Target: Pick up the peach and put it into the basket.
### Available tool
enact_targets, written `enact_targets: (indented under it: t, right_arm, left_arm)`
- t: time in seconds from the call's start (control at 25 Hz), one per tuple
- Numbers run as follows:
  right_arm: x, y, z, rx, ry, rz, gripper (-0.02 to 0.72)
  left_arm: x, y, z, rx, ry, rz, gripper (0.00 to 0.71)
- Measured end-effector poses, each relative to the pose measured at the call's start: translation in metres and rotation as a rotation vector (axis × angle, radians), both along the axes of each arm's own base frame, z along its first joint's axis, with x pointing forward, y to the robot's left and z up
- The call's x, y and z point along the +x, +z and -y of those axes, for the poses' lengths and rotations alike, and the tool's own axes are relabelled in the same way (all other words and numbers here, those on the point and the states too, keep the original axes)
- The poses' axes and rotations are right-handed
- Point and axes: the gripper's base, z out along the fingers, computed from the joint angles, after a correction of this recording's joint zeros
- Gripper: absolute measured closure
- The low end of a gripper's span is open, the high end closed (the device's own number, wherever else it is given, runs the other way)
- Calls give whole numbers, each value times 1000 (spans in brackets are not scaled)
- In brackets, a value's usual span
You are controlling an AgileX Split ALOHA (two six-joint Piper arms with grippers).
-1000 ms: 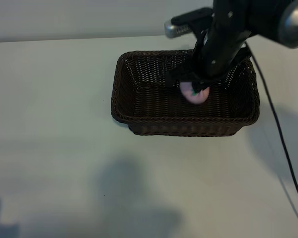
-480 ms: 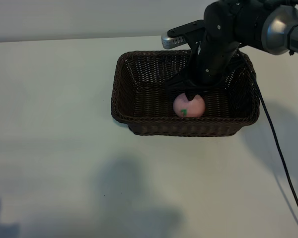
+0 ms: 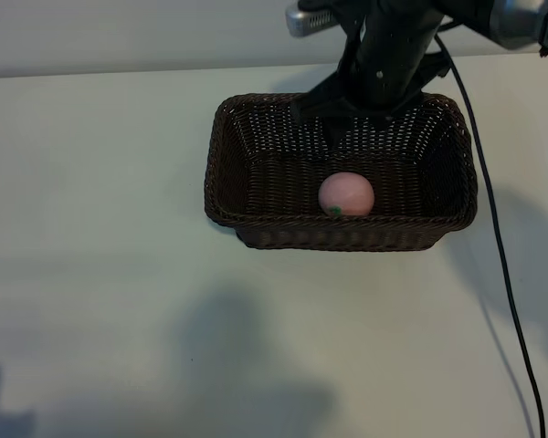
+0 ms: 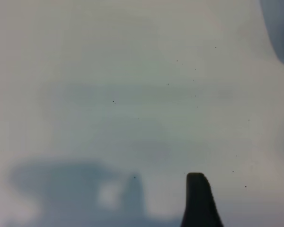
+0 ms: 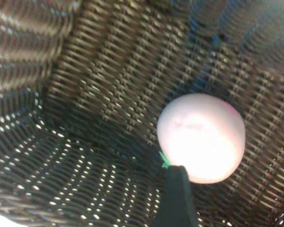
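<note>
Exterior view: right gripper (image 3: 358, 128) fingertips indistinct.

Dim, soft shadows on table (image 3: 256, 365); left wrist view blurred

basket (image 3: 256, 173): dark woven wicker, rough | peach (image 3: 346, 194): smooth, matt pink | table (image 3: 110, 301): smooth, matt pale

The right arm is reaching in from the far right, its wrist bending steeply downward, and the right claw (image 3: 363, 117) is hanging with fingers spread, gripping nothing. One finger (image 4: 199, 201) of the left claw is showing.
</note>
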Motion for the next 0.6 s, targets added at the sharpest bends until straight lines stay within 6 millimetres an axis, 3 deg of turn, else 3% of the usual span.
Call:
enact_targets:
  t: [0.12,0.2,0.44,0.6]
  right_arm:
    - [5,8,12,-22,-26,9,158]
    - [12,11,32,-46,-67,6,161]
    - [33,17,139,-96,-261,7,162]
    - [33,17,214,-110,-397,-1,163]
  left_arm:
    - [0,0,0,0,0,0,239]
    - [0,0,0,0,0,0,239]
    - [0,0,0,0,0,0,239]
    - [0,0,0,0,0,0,239]
